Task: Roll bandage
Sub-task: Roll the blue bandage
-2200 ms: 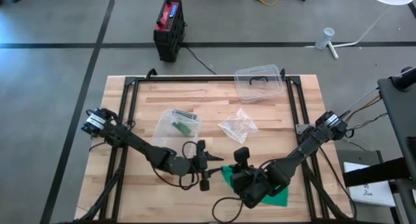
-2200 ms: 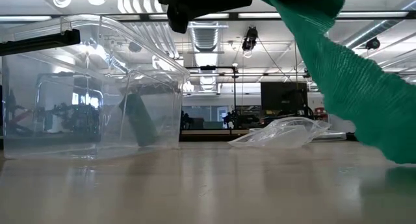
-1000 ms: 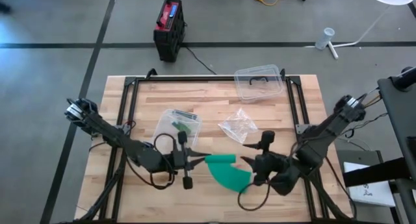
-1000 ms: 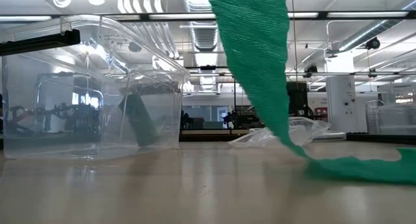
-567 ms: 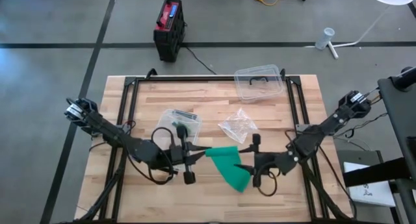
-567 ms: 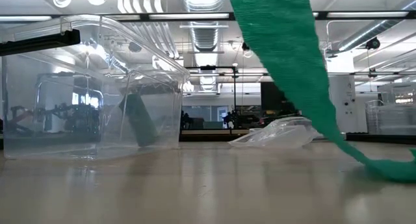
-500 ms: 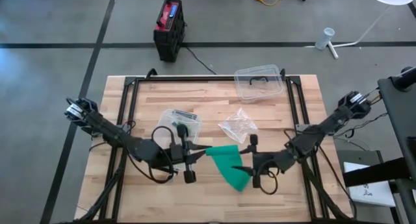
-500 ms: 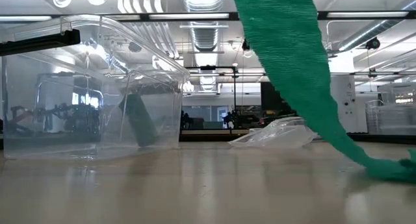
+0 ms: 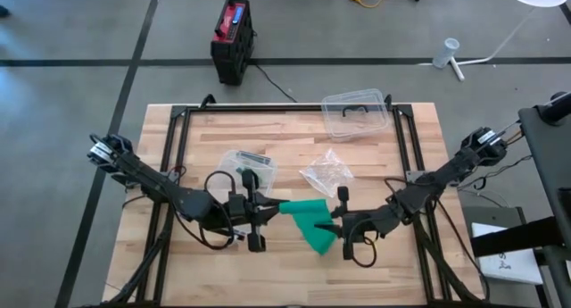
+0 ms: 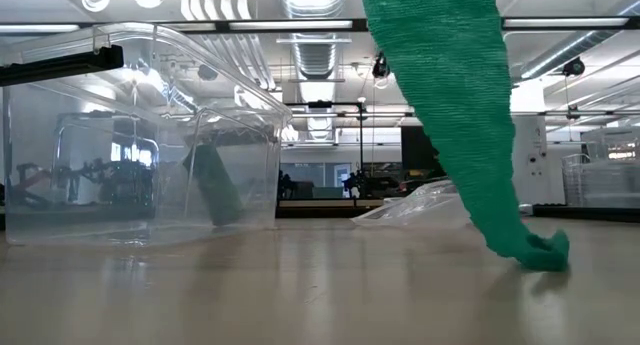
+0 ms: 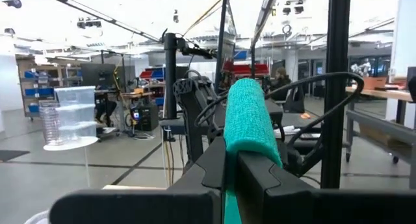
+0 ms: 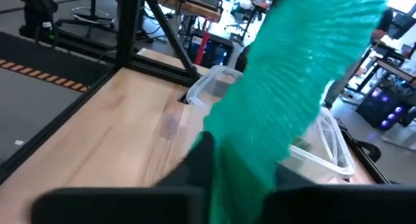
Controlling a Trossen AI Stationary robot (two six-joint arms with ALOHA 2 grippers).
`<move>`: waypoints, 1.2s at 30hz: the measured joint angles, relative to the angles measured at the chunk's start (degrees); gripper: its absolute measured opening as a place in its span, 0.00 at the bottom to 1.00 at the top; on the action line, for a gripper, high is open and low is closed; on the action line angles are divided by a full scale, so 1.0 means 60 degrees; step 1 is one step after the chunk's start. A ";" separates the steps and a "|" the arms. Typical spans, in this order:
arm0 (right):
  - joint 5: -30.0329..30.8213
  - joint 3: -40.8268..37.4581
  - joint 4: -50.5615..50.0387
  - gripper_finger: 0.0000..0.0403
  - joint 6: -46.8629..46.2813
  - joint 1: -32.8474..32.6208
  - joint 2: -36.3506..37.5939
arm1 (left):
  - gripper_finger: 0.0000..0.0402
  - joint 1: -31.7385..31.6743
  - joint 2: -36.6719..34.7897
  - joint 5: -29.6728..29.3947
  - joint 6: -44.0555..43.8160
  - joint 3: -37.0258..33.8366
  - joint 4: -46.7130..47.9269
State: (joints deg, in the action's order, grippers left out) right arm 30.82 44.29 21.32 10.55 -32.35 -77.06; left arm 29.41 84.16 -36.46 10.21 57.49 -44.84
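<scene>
The left gripper (image 9: 268,209) pinched a small roll of green bandage (image 9: 308,220); the right gripper (image 9: 335,226) was closing on its long loose tail, most still unrolled

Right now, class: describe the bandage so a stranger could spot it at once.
On the wooden table, look between the left gripper and right gripper. The bandage hangs there, the only bright green cloth beside clear plastic items.

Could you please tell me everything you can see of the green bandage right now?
The green bandage is a ribbed, crepe-like elastic strip. One end is rolled and clamped in the left gripper; the right gripper is closing on the loose part. In the low view it hangs from above, its bunched tail touching the wooden table.
</scene>
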 joint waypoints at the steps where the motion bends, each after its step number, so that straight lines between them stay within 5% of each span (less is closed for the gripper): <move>1: -0.0059 0.0000 -0.0004 0.04 -0.0002 0.0001 0.0000 | 0.02 -0.0001 -0.0024 -0.0044 -0.0007 0.0000 -0.0004; 16: -0.2927 0.0454 -0.0198 0.01 -0.1265 -0.0157 0.0073 | 0.02 -0.0549 -0.0121 -0.2332 -0.0336 -0.0040 0.0971; 25: -0.3031 0.2665 -0.2315 0.00 -0.1217 -0.0567 0.0062 | 0.01 -0.0593 -0.0121 -0.2332 -0.0545 -0.0058 0.2219; 36: -0.2770 0.3959 -0.2718 0.00 -0.1134 -0.0589 0.0062 | 0.01 -0.0594 -0.0088 -0.2337 -0.1020 -0.0109 0.3850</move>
State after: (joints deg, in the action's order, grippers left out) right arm 14.20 68.05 5.01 3.74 -35.88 -76.69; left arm 25.85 83.64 -50.49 4.09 56.84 -21.74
